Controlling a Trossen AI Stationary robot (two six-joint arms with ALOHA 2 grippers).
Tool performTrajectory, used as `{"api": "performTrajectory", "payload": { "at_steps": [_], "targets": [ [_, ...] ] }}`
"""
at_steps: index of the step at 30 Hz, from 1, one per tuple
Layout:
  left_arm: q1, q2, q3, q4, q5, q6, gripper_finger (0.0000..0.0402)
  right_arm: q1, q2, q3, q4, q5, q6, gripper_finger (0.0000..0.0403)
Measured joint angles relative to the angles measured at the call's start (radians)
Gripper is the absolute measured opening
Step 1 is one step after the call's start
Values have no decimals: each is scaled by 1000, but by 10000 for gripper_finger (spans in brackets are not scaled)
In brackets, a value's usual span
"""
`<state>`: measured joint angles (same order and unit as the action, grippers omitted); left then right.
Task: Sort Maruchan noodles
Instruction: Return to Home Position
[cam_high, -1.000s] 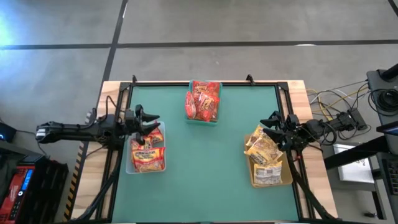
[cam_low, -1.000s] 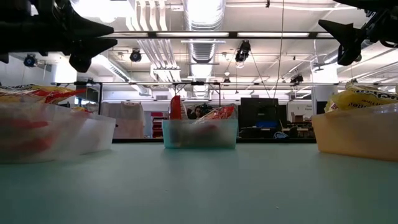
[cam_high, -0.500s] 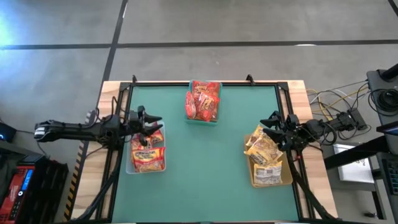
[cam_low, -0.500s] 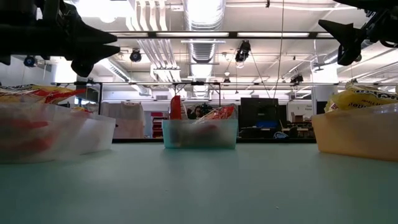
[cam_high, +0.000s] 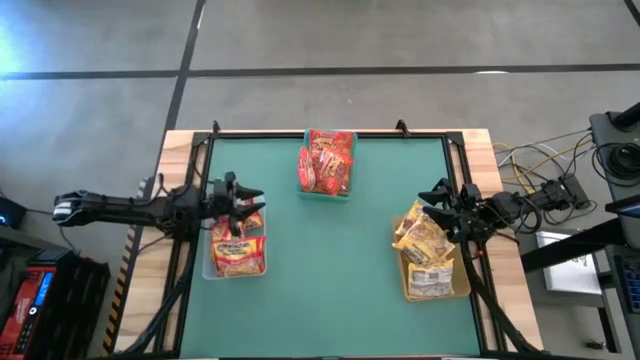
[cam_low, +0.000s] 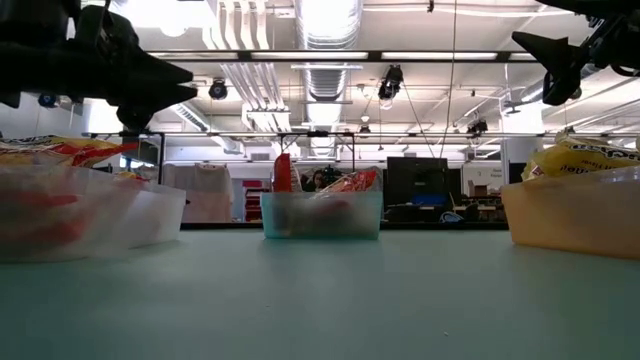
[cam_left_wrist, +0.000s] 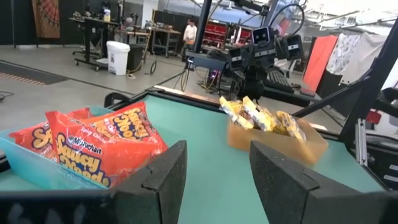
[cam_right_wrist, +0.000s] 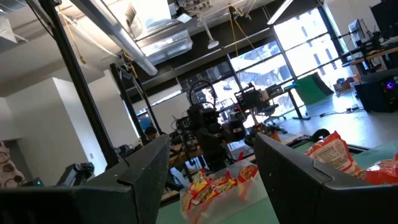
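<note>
The Maruchan noodles lie sorted in three bins. Red packets (cam_high: 328, 165) fill the teal bin at the far middle. Red-and-yellow packets (cam_high: 238, 250) lie in the clear bin at the left. Yellow packets (cam_high: 425, 240) heap in the tan bin at the right, with a white-silver one (cam_high: 432, 283) at its near end. My left gripper (cam_high: 252, 200) hovers open over the clear bin's far end, holding nothing. My right gripper (cam_high: 437, 192) hangs open over the tan bin's far end, empty too. The left wrist view shows the red packets (cam_left_wrist: 99, 146) and the yellow packets (cam_left_wrist: 261, 118).
The teal bin (cam_low: 322, 213), the clear bin (cam_low: 80, 210) and the tan bin (cam_low: 572, 212) stand on the green mat (cam_high: 330, 270), whose middle is bare. A black frame runs along the table's edges (cam_high: 190, 290). Cables and gear lie off the right side (cam_high: 550, 190).
My left gripper has edged a little toward the table's right above the clear bin, staying open. The right arm and the packets have kept still.
</note>
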<state>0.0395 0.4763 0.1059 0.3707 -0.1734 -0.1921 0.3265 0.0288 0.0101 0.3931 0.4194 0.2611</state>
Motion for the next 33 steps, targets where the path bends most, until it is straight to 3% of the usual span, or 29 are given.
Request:
{"api": "performTrajectory", "payload": {
  "at_steps": [33],
  "targets": [
    [0, 210, 0, 0, 0, 0, 158, 0, 0, 0, 0, 0, 0, 224]
  ]
}}
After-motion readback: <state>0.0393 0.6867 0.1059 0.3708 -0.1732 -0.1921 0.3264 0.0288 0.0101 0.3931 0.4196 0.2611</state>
